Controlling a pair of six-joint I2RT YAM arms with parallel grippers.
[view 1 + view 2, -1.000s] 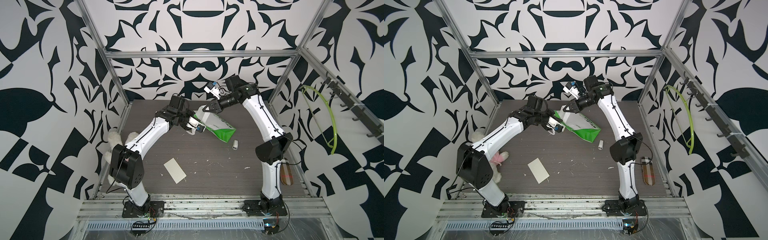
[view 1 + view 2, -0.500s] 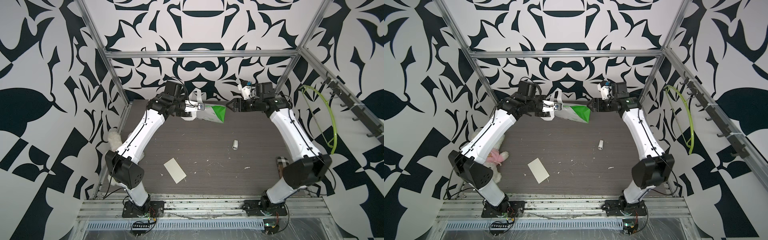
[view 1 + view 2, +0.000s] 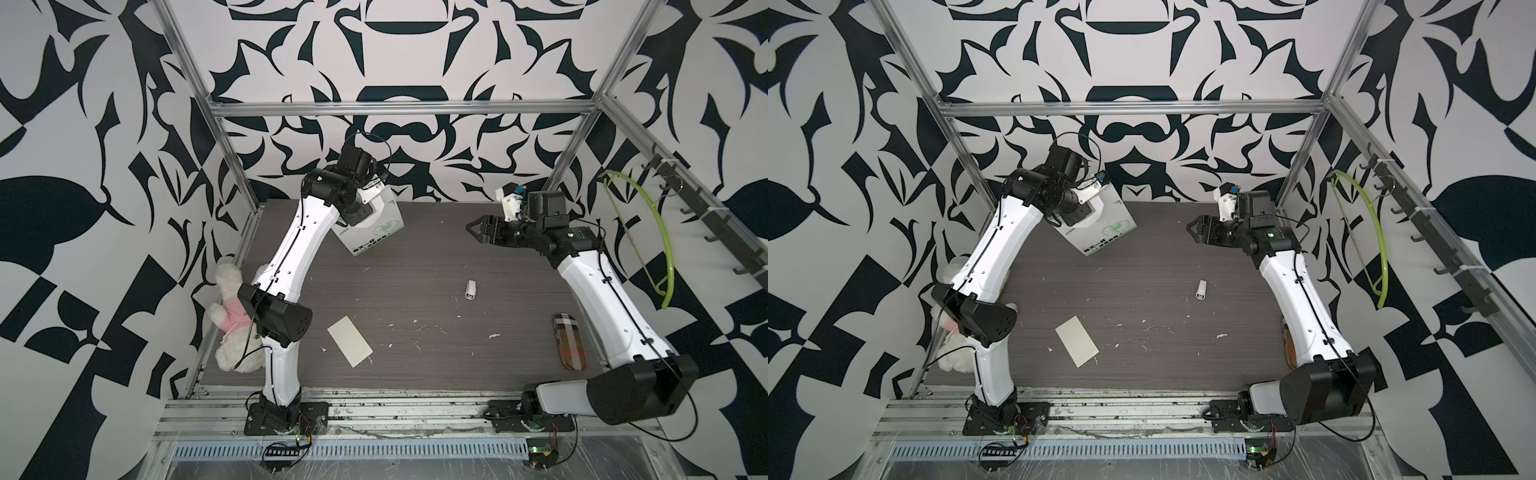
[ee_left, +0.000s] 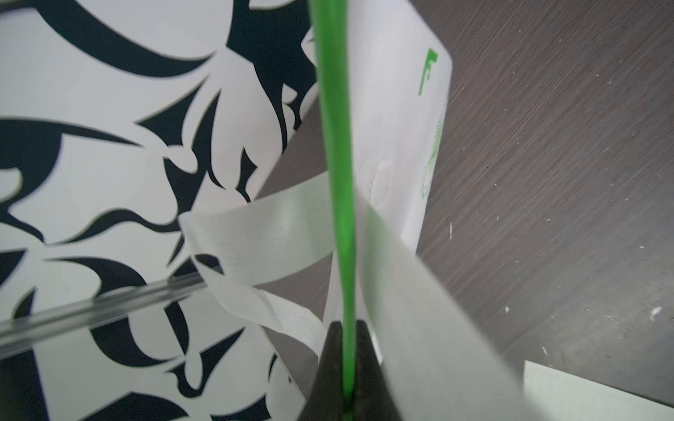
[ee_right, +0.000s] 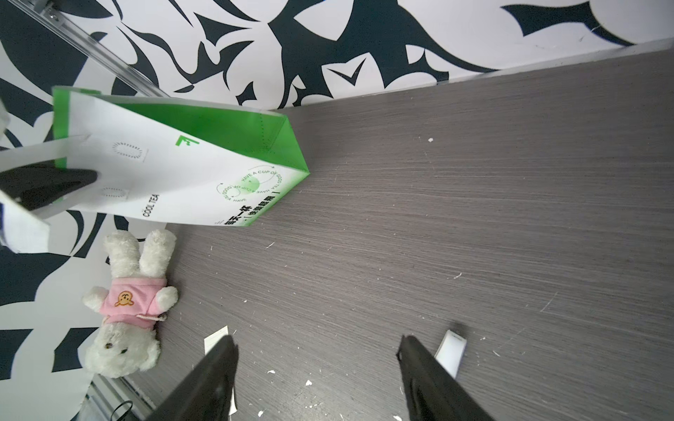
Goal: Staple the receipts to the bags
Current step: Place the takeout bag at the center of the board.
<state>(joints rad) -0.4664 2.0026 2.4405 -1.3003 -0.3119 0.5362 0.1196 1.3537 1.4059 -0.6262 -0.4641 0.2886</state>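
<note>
The white bag (image 3: 376, 228) (image 3: 1106, 232) with green sides is at the back left, held up by its top edge. My left gripper (image 3: 358, 211) (image 3: 1077, 216) is shut on it. In the left wrist view the bag's green edge (image 4: 335, 164) runs between the closed fingertips of the left gripper (image 4: 346, 324), with the white handles looping beside them. The right wrist view shows the bag's printed face (image 5: 175, 171). My right gripper (image 3: 478, 230) (image 3: 1196, 232) (image 5: 315, 342) is open and empty, well apart from the bag on its right. The receipt (image 3: 349, 340) (image 3: 1076, 340) lies flat near the front left.
A small white stapler (image 3: 470, 289) (image 3: 1201, 289) (image 5: 452, 351) lies mid-table. A white plush bear (image 3: 230, 316) (image 5: 127, 310) lies by the left wall. A plaid case (image 3: 569, 340) is beside the right arm, and a green hanger (image 3: 648, 232) is on the right wall. Paper scraps dot the table.
The right gripper has let go of the bag, opened and drawn back to the right. The left gripper has carried the bag up and toward the back left.
</note>
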